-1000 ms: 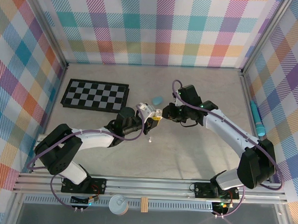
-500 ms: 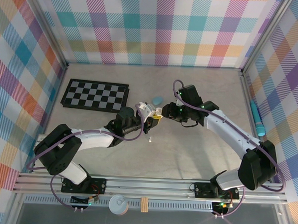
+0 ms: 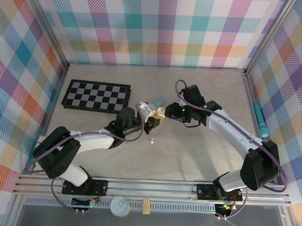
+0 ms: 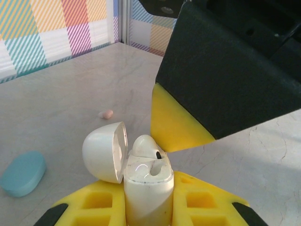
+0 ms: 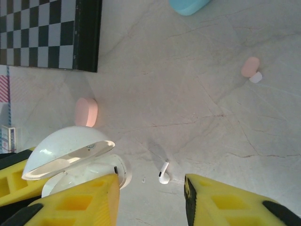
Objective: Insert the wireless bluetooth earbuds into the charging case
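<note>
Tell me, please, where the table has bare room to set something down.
Free: the back right, between the right arm and the walls; the near middle, this side of the white earbud. Crowded: the centre, around the white case and blue case; the chessboard takes back left.

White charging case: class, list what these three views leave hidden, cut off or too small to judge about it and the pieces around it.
1. Right wrist view: the wells of the white charging case are hidden by its open lid.
2. Right wrist view: the light blue case is cut off by the top edge.
3. Top external view: the white earbud on the table is too small to show its shape.
</note>
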Available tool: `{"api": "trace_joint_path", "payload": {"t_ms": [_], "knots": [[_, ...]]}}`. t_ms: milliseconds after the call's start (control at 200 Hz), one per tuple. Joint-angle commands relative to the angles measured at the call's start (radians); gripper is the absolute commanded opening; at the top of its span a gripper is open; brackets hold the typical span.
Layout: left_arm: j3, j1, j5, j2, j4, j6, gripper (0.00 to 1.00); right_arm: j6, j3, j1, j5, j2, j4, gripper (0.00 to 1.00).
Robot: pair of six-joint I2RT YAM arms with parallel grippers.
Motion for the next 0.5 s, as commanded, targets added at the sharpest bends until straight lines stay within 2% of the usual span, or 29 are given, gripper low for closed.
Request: {"api": "trace_joint_path", "payload": {"t_ms": [0,125,300,495], "knots": [[-0.006,0.008,0.022,-0.026,0.072,-0.011,0.0,-0.022,-0.005,-0.003,-0.044,-0.016,0.024,0.42],[-0.013,0.015,0.019,-0.03,0.083,-0.009,0.0,-0.028,-0.046,-0.003,-0.035,-0.058,0.058,0.45],[-0.058,0.06,0.056,-0.062,0.136,0.03,0.0,-0.028,-0.183,-0.004,0.058,-0.19,0.17,0.63],[-0.101,0.154,0.075,-0.138,0.121,0.063,0.0,-0.037,-0.17,-0.007,0.053,-0.173,0.095,0.63]]}}
